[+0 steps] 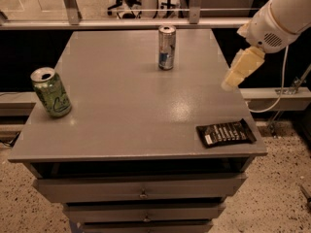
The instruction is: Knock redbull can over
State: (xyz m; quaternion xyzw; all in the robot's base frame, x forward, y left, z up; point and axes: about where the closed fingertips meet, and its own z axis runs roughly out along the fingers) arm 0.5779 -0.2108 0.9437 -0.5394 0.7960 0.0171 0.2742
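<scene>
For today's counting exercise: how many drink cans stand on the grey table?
2. The redbull can stands at the far middle; the green can at the left edge. The pincer hovers over the right edge.

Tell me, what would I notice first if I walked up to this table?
Probably the white robot arm at the upper right, its pale end effector hanging by the grey table's right edge, touching nothing. Then the slim silver-and-blue redbull can standing upright near the far edge, and a wider green can standing at the left edge. A dark snack packet lies flat at the near right corner.
</scene>
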